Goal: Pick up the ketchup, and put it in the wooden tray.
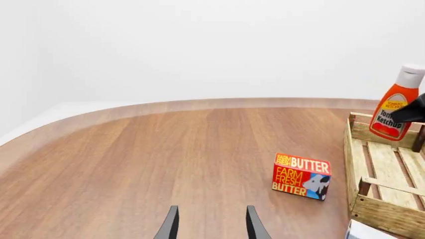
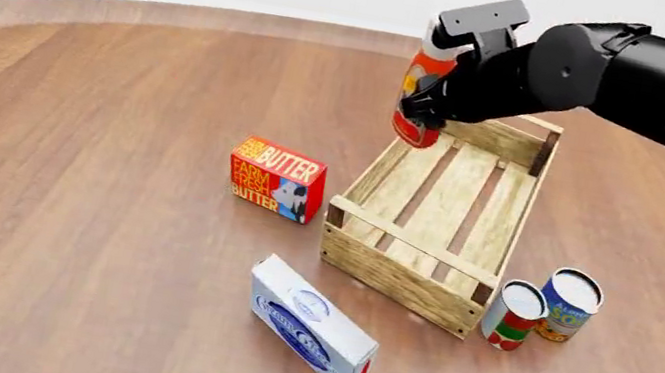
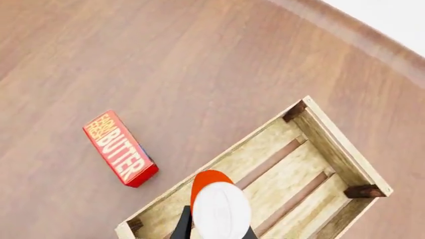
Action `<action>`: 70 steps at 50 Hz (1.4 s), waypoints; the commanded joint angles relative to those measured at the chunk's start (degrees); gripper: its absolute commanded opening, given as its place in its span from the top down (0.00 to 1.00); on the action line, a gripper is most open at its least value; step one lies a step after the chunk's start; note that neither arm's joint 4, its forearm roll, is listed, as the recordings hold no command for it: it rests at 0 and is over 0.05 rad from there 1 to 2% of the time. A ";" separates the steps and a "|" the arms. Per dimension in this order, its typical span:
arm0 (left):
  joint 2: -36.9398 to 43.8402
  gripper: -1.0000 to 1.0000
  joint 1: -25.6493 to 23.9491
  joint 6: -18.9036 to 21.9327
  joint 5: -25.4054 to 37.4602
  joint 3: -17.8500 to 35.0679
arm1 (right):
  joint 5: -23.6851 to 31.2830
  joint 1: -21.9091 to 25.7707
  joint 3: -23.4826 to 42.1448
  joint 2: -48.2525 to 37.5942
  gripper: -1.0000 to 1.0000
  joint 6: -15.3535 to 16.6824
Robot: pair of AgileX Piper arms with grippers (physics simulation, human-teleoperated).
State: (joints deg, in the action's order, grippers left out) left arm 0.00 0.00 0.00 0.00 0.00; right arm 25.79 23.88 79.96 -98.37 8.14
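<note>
The ketchup [image 2: 425, 90] is held upright in the air by the right gripper [image 2: 435, 102], its fingers closed on the bottle's sides. The bottle hangs over the far left corner of the wooden tray [image 2: 398, 277], at about 12 o'clock in the front view. A red butter box [image 2: 276, 179] stands on the table [image 2: 115, 110] at the tray's 9 o'clock. The left gripper [image 1: 211, 226] is seen with fingers parted and nothing held.
</note>
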 commanded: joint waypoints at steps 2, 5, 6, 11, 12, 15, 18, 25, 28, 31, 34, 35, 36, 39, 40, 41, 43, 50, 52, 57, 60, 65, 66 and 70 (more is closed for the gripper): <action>0.00 0.00 0.00 0.00 0.00 0.00 | -3.41 -4.06 -2.21 -1.06 1.00 -0.11; 0.00 0.00 0.00 0.00 0.00 0.00 | -4.17 -4.74 -2.80 -1.39 1.00 -0.35; 0.00 0.00 0.00 0.00 0.00 0.00 | -4.66 -4.99 -3.19 -1.46 1.00 -0.26; 0.00 0.00 0.00 0.00 0.00 0.00 | -5.87 -5.62 -4.32 -2.28 1.00 -0.63; 0.00 0.00 0.00 0.00 0.00 0.00 | -6.16 -5.67 -4.58 -2.47 1.00 -0.75; 0.00 0.00 0.00 0.00 0.00 0.00 | -6.91 -6.49 -5.47 -3.27 1.00 -0.47; 0.00 0.00 0.00 0.00 0.00 0.00 | -7.65 -6.69 -6.37 -3.52 1.00 -0.46; 0.00 0.00 0.00 0.00 0.00 0.00 | -8.86 -7.90 -8.01 -4.03 1.00 0.28; 0.00 0.00 0.00 0.00 0.00 0.00 | -9.38 -7.98 -8.61 -4.24 1.00 0.10; 0.00 0.00 0.00 0.00 0.00 0.00 | -9.94 -8.17 -9.08 -4.71 1.00 0.21; 0.00 0.00 0.00 0.00 0.00 0.00 | -10.24 -8.42 -9.36 -5.06 1.00 0.38; 0.00 0.00 0.00 0.00 0.00 0.00 | -10.41 -8.48 -9.49 -5.16 1.00 0.40; 0.00 0.00 0.00 0.00 0.00 0.00 | -10.61 -8.53 -9.64 -5.44 1.00 0.33; 0.00 0.00 0.00 0.00 0.00 0.00 | -10.93 -8.82 -9.88 -5.71 1.00 0.51; 0.00 0.00 0.00 0.00 0.00 0.00 | -11.33 -8.88 -10.17 -5.95 1.00 0.40; 0.00 0.00 0.00 0.00 0.00 0.00 | -11.56 -8.87 -10.30 -6.04 1.00 0.22; 0.00 0.00 0.00 0.00 0.00 0.00 | -11.64 -8.92 -10.34 -6.19 1.00 0.27; 0.00 0.00 0.00 0.00 0.00 0.00 | -12.67 -8.95 -10.47 -6.95 1.00 0.16; 0.00 0.00 0.00 0.00 0.00 0.00 | -12.98 -8.92 -10.59 -7.27 1.00 0.17; 0.00 0.00 0.00 0.00 0.00 0.00 | -14.42 -9.03 -10.76 -8.63 1.00 -0.16; 0.00 0.00 0.00 0.00 0.00 0.00 | -14.80 -9.17 -10.75 -9.21 1.00 -0.03; 0.00 0.00 0.00 0.00 0.00 0.00 | -15.30 -9.53 -10.96 -9.86 1.00 0.61; 0.00 0.00 0.00 0.00 0.00 0.00 | -15.53 -9.56 -11.08 -9.99 1.00 0.42; 0.00 0.00 0.00 0.00 0.00 0.00 | -16.33 -9.67 -11.68 -10.30 1.00 0.17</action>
State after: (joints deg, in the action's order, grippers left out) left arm 0.00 0.00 0.00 0.00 0.00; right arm 11.18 14.58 68.83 -107.69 9.31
